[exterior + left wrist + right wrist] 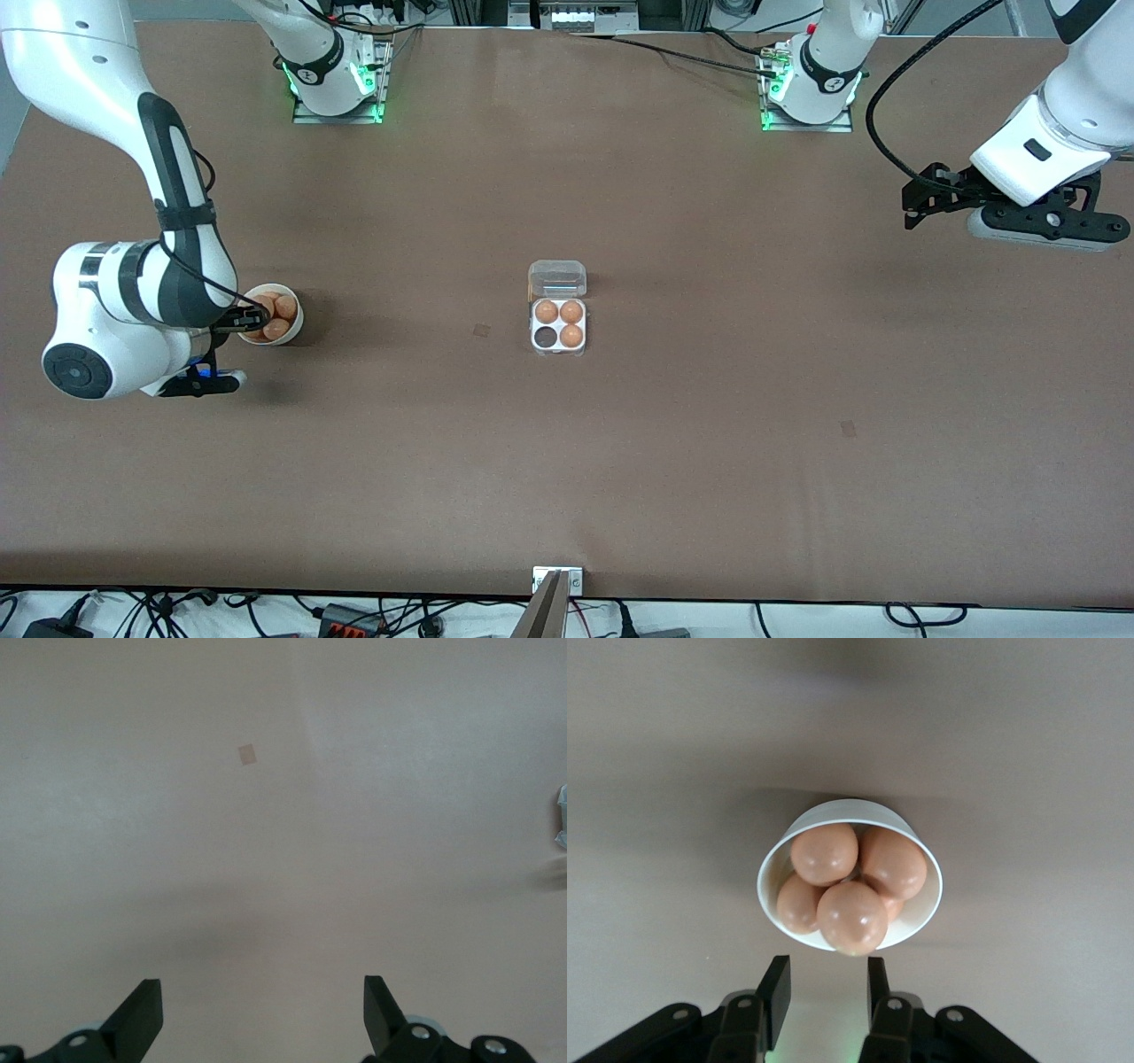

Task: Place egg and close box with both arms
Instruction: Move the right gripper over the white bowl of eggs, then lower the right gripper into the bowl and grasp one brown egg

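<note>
Right gripper (826, 992) poised at the bowl (776, 870) of eggs, fingers a little apart and holding nothing.

The egg (851, 918) nearest it tops the pile, at the right arm's end of the table; light, smooth, slippery and brittle, it probably wants a gentle pinch across its middle. The box (559, 324) sits mid-table, lid open, one cell empty. The left gripper (263, 1014) waits spread wide over bare table.
</note>
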You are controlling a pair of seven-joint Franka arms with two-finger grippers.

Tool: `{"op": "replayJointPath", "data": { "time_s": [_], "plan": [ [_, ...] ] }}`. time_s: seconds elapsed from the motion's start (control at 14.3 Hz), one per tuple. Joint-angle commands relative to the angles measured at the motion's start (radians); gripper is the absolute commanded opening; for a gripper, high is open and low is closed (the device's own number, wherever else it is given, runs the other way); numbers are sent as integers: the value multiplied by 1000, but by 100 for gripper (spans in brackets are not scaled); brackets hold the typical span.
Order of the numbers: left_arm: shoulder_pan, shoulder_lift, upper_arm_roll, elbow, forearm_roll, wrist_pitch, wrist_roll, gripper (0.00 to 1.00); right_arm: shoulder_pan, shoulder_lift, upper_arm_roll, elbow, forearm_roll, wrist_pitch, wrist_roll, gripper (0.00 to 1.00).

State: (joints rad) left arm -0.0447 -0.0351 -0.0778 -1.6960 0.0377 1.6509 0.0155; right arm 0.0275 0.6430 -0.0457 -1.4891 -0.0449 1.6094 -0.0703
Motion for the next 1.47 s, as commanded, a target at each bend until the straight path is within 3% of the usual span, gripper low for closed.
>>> {"op": "replayJointPath", "data": {
  "time_s": [0.0,0.35,0.49,0.63,1.4],
  "plan": [
    [3,11,-4,29,-4,-20,-5,100,-8,-19,4,-19,-1,12,-16,42],
    [3,11,-2,29,-4,-20,-5,100,-18,-11,4,-20,-1,15,-16,43],
    [3,11,-2,29,-4,-20,-5,100,-20,0,4,-20,2,17,-16,59],
    [3,11,-2,29,-4,-20,-5,100,-24,10,4,-20,5,18,-14,64],
    [3,11,-2,29,-4,-20,-5,100,-38,50,4,-66,30,58,-14,64]
  ]
}}
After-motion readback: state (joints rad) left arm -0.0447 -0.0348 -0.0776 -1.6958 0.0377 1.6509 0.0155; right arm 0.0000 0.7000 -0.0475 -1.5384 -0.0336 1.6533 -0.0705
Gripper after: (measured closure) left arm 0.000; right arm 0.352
